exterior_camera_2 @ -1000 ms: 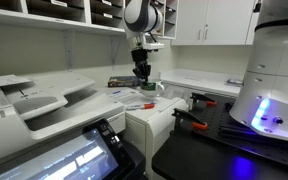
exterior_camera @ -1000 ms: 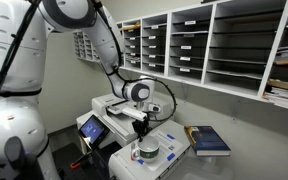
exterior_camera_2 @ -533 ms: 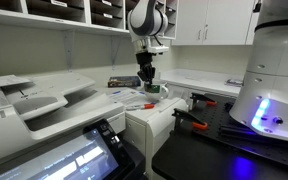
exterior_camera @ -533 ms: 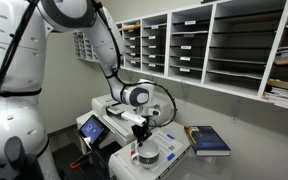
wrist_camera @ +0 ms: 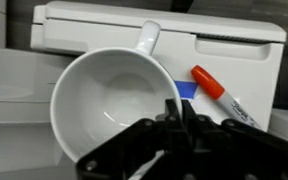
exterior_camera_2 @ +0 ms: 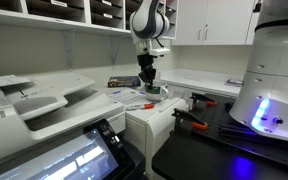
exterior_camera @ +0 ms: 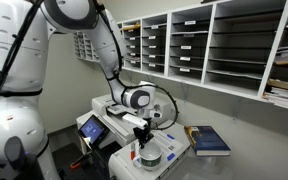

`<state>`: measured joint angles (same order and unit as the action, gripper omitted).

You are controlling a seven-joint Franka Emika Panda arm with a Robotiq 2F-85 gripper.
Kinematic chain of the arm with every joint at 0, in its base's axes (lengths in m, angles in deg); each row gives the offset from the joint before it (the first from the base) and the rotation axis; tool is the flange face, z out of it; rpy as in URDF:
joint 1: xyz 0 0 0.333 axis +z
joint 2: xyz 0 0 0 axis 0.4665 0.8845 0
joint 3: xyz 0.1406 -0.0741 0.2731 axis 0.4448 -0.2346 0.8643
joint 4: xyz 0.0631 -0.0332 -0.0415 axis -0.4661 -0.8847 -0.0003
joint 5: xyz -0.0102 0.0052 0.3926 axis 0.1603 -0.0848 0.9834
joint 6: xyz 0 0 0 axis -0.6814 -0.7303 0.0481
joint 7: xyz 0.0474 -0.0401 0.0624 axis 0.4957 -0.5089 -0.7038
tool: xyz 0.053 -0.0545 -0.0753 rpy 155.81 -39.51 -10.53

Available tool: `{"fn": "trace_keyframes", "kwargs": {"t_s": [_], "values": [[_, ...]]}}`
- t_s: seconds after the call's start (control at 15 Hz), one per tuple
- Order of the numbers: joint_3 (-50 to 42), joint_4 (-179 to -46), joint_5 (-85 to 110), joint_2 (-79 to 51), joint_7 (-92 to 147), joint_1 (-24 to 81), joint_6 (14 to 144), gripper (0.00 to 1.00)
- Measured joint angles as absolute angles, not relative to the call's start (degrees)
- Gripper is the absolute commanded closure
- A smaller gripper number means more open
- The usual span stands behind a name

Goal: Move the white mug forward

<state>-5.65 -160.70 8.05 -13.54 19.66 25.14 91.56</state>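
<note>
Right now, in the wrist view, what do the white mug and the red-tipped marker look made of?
White mug: likely glazed ceramic, with a smooth white wall, a soft sheen inside and a thick rounded rim and handle. Red-tipped marker: probably plastic, with a slim white barrel and an evenly coloured, slightly glossy red cap.

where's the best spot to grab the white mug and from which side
Probably best: take the white mug by its rim wall from above, one finger inside, one outside. It stands upright, mouth open upward, and its handle points away from the gripper, leaving the near rim free. Mind the red-capped marker beside it.
</note>
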Motion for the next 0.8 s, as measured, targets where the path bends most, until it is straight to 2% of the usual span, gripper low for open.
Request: {"fn": "trace_keyframes", "kwargs": {"t_s": [0.07, 0.13, 0.2, 0.73, 0.8], "values": [[-5.6, -160.7, 8.1, -13.3, 19.7, 25.2, 91.6, 0.65], [-5.6, -160.7, 8.0, -13.1, 19.7, 25.2, 91.6, 0.64], [-5.6, -160.7, 8.0, -13.0, 19.7, 25.2, 91.7, 0.59], [-3.9, -161.4, 8.4, -18.8, 19.1, 25.2, 95.1, 0.00], [-3.6, -161.5, 8.8, -20.5, 18.7, 25.1, 94.7, 0.00]]}}
